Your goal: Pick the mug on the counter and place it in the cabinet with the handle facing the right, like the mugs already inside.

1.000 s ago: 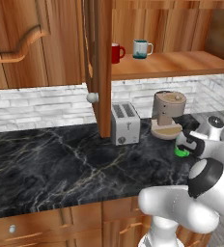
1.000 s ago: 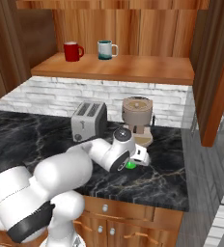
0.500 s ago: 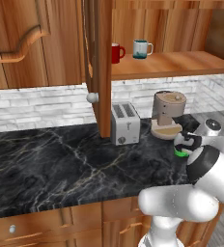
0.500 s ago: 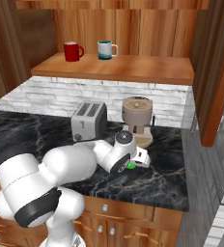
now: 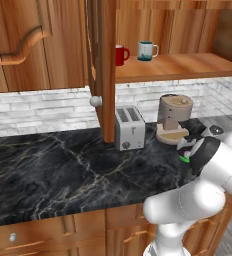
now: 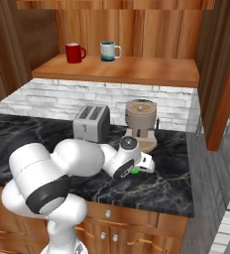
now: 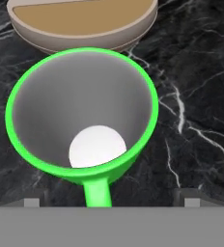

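Hand view puts me right above the green mug [image 7: 82,113], looking into its grey inside, its handle [image 7: 98,192] pointing toward the camera between the gripper [image 7: 111,201] tips, which I see spread wide apart on either side, gripping nothing. I see the mug standing upright on the black countertop [image 7: 196,96], just beside the coffee machine [image 5: 174,118]. Up in the cabinet [image 6: 132,69] sit the red mug [image 6: 74,52] and the teal mug [image 6: 108,50], handles to the right.
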Controlling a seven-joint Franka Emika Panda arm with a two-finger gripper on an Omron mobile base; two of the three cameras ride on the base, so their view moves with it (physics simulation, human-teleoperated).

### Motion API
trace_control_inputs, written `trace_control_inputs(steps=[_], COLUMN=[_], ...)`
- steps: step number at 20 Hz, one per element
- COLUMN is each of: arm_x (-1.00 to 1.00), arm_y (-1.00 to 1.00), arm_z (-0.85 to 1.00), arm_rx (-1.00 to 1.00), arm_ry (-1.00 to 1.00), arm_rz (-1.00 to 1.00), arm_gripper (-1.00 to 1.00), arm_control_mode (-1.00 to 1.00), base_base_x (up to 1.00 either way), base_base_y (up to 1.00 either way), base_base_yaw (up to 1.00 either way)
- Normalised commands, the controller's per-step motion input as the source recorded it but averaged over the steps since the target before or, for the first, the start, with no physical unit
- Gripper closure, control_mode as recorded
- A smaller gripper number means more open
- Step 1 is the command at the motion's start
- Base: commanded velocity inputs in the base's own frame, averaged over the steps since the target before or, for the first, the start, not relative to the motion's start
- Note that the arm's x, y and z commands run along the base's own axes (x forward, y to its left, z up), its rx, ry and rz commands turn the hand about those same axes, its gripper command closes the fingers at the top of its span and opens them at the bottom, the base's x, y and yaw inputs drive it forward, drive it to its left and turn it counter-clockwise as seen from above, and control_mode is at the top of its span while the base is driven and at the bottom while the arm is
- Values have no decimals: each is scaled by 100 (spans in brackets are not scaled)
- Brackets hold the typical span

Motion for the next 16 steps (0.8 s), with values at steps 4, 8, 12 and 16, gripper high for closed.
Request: trace_control_inputs(steps=[4,8,12,16], arm_x=[16,12,8,3], arm_y=[-9,-5,-5,-3], arm_z=[-16,-21,-19,-19], arm_rx=[0,2,3,5], arm_ry=[0,0,0,0], arm_rz=[0,0,0,0], arm_gripper=[-100,100,100,100], arm_control_mode=[-100,-100,-100,-100], base_base_x=[0,0,0,0], base_base_y=[0,0,0,0], base_base_yaw=[0,0,0,0])
